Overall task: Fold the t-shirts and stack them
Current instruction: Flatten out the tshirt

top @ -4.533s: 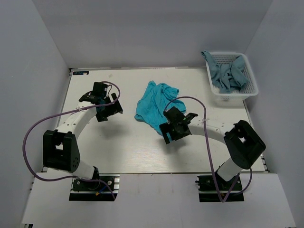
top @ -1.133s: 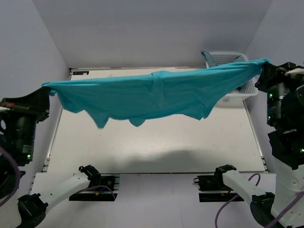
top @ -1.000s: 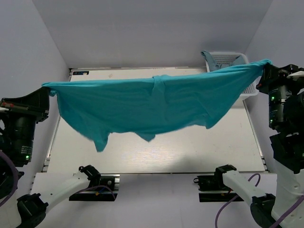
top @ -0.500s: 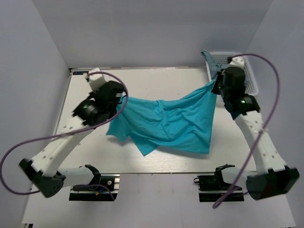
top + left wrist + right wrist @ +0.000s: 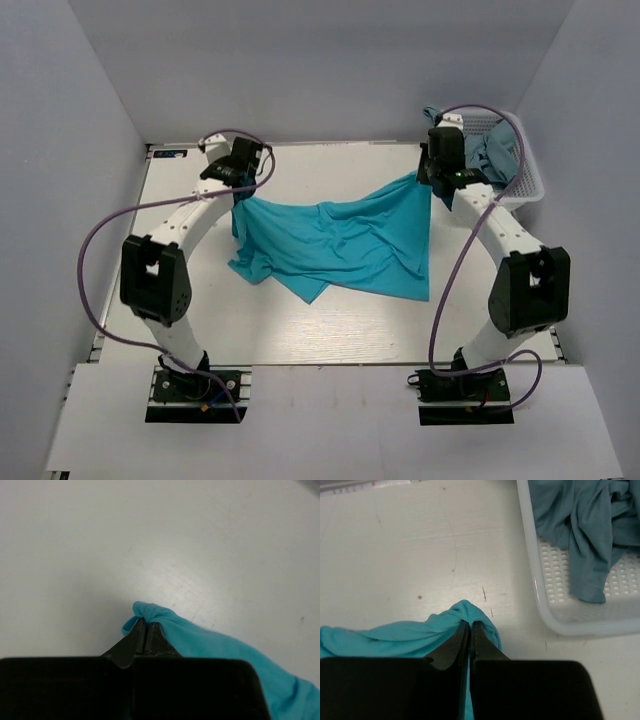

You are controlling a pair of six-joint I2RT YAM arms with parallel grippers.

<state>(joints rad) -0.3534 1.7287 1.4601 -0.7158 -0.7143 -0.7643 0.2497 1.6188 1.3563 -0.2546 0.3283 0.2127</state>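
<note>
White table (image 5: 330, 330), turquoise shirt (image 5: 340, 240) spread mid-table but rumpled, probably a folded-under hem. Grey shirts (image 5: 580, 525) wait in the basket (image 5: 540, 595). Left gripper (image 5: 145, 627) and right gripper (image 5: 470, 626) each pinch a corner; dropping now could lock in wrinkles.

Robot lab enclosure, blank walls (image 5: 300, 70), white table (image 5: 330, 330)

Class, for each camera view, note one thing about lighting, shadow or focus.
Top external view: soft, even light, faint shadow beneath the turquoise t-shirt. Left wrist view: table washed out pale, left pincer a blurred dark mass. Right wrist view: lattice of the white basket and table scratches sharp, right pincer nearly black.
</note>
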